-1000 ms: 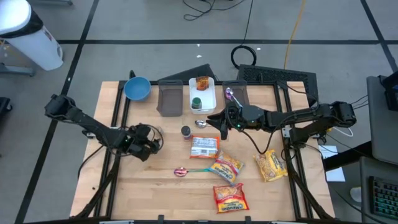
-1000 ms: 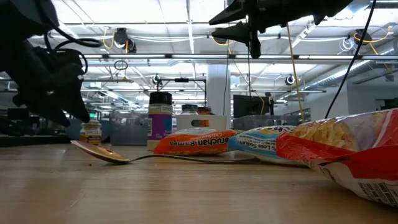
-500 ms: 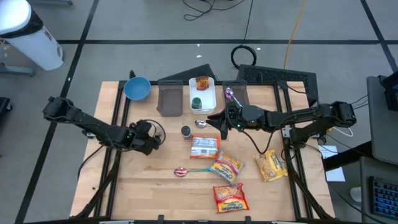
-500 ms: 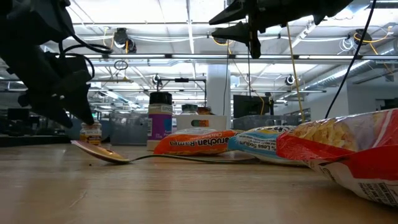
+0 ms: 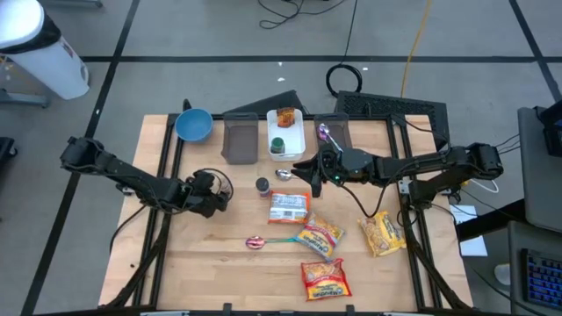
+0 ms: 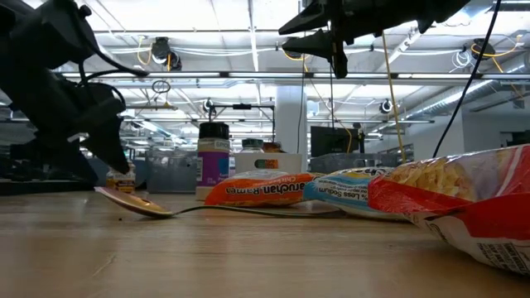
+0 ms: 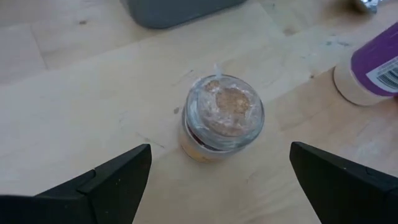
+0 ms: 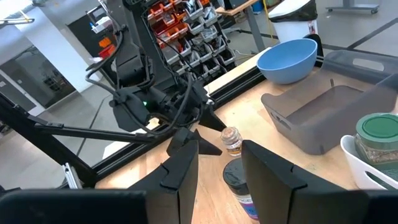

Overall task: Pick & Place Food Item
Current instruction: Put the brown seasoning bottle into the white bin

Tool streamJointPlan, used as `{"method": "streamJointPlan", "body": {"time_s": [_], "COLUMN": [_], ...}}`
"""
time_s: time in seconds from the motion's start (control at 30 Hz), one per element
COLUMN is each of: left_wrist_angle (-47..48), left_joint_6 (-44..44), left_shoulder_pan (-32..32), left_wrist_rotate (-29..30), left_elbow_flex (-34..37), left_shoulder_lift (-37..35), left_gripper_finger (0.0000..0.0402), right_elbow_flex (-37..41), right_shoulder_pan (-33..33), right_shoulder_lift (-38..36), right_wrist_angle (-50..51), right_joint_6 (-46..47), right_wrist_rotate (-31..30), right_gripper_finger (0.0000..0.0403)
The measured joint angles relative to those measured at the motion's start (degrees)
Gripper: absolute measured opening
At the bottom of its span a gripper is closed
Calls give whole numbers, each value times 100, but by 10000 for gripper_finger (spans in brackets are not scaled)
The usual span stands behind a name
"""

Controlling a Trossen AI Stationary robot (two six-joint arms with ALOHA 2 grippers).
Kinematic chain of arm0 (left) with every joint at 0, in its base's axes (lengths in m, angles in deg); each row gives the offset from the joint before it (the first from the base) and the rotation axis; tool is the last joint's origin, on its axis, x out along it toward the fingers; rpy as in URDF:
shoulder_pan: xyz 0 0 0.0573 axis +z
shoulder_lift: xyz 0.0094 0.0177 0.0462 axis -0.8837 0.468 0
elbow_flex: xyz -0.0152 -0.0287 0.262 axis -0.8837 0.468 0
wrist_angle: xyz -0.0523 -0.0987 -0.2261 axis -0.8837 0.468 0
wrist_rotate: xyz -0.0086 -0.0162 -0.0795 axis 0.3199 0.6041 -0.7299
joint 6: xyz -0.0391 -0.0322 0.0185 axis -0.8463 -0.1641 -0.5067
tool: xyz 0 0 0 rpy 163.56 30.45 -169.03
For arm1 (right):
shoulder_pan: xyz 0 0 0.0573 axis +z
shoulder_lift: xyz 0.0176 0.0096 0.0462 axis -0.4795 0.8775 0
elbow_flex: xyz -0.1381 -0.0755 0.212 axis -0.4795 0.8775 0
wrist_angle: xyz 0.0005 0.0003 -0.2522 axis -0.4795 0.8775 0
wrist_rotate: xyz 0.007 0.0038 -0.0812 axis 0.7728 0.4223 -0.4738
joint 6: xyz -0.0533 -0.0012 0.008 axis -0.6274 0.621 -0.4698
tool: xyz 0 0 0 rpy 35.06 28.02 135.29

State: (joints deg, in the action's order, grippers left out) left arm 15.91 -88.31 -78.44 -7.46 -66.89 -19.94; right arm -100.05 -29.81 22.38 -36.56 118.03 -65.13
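A small glass jar (image 7: 222,118) with a cork-coloured top under clear wrap stands upright on the wooden table (image 5: 219,263). My left gripper (image 7: 221,183) is open and slants down just short of it, one finger on each side and neither touching. In the high view this gripper (image 5: 217,195) is left of centre. The right wrist view shows the jar (image 8: 231,140) in front of that arm. My right gripper (image 5: 307,167) hangs level high above the table's middle, its fingers apart with nothing between them.
A purple-labelled bottle (image 5: 262,186) stands right of the jar. Ramen and snack packets (image 5: 288,207) (image 5: 319,235) (image 5: 323,279) (image 5: 383,233) lie at centre right, with a spoon (image 5: 263,241) beside them. A blue bowl (image 5: 193,125), grey bin (image 5: 239,139) and white tray (image 5: 285,132) line the far edge.
My left gripper has rolled a little and edged toward the small jar, sinking slightly, and has stayed open. The jar has not moved.
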Motion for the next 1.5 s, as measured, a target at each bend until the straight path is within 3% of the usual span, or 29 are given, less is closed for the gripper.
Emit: {"method": "streamJointPlan", "body": {"time_s": [0.33,0.93,1.5], "left_wrist_angle": [-70,-1076,-1100], "left_joint_6": [283,382,217], "left_shoulder_pan": [196,208,213], "left_wrist_rotate": [-20,-145,-128], "left_elbow_flex": [19,8,8], "left_shoulder_lift": [213,1152,1174], "left_gripper_finger": [392,392,391], "right_elbow_flex": [0,0,0], "right_shoulder_pan": [-1,-1,-1], "right_shoulder_lift": [0,-2,-2], "right_wrist_angle": [11,37,55], "right_joint_6": [-2,40,127], "right_wrist_rotate": [-2,-2,-4], "right_gripper_finger": [116,116,116]}}
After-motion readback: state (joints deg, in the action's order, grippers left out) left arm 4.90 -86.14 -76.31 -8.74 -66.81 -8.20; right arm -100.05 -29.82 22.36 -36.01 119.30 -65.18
